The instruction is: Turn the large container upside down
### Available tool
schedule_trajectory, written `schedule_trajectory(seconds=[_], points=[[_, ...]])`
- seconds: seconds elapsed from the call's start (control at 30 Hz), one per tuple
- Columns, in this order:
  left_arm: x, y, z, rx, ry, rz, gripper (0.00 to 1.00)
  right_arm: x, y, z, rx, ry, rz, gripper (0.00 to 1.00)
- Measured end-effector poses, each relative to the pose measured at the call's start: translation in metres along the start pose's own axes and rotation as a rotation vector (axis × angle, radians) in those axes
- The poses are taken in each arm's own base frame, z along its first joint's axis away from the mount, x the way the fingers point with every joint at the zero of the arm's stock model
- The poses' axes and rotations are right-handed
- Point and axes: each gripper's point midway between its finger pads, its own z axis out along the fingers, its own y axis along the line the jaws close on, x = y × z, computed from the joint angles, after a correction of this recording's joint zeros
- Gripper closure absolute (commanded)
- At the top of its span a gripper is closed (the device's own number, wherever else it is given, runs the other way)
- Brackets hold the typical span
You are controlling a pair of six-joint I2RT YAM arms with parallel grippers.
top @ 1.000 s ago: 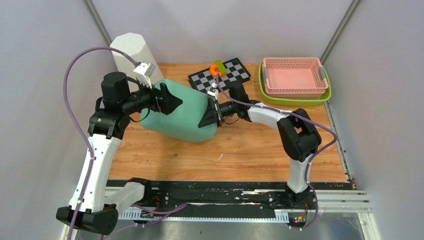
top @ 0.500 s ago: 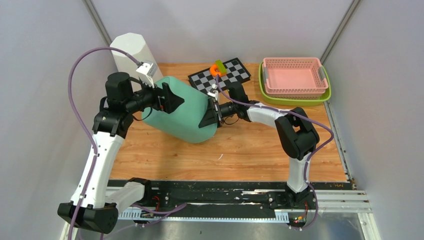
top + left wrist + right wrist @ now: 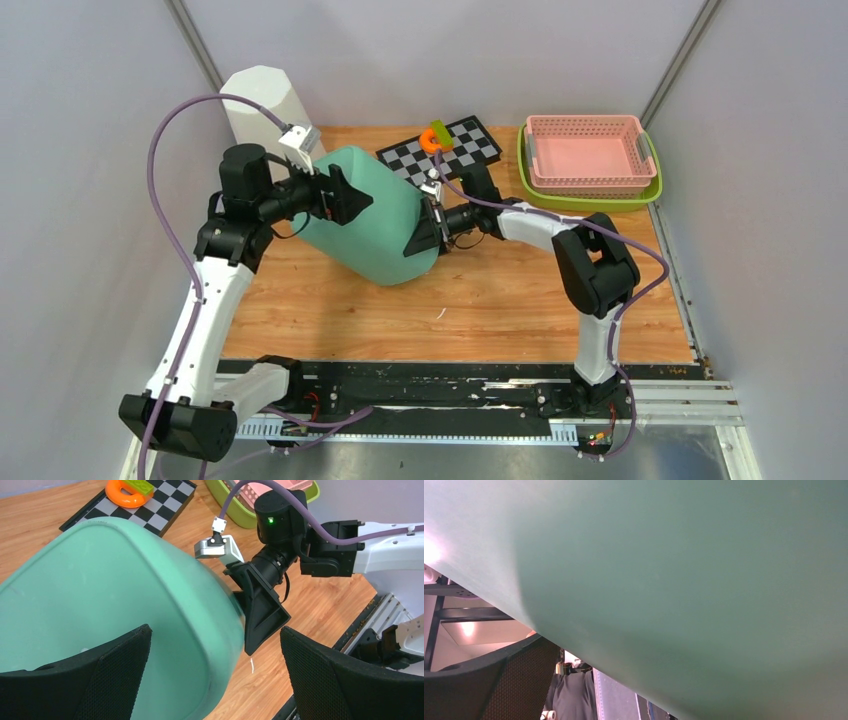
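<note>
The large container is a teal tub, tipped steeply on the wooden table, with its lower corner toward the front. My left gripper stands open against its upper left side. In the left wrist view, one finger overlaps the tub and the other finger hangs over bare wood. My right gripper is open, its splayed fingers flat against the tub's right wall. It shows there in the left wrist view too, right gripper. The tub's wall fills the right wrist view, where only one finger shows.
A tall white octagonal bin stands at the back left. Behind the tub lies a checkerboard with an orange ring and green block. A pink basket sits in a green tray at the back right. A white scrap lies on the wood.
The tub has tipped up more steeply, its left end rising and swinging right. My left arm followed it rightward. The right gripper's fingers spread a little wider.
</note>
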Motion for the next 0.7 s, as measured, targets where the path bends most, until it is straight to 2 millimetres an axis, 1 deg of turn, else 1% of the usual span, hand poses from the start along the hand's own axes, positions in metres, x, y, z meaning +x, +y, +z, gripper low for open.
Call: schedule_trajectory(seconds=[0.2,0.43,0.7], points=[[0.002,0.000,0.004,0.021,-0.007,0.001,0.00,0.001,-0.005,-0.005,0.018,0.005,-0.007,0.03],[0.002,0.003,0.014,0.040,-0.010,0.001,0.00,0.004,-0.013,-0.013,0.038,0.008,-0.002,0.03],[0.002,0.007,0.022,0.052,-0.022,0.007,0.00,0.006,-0.016,-0.018,0.048,0.011,0.003,0.02]])
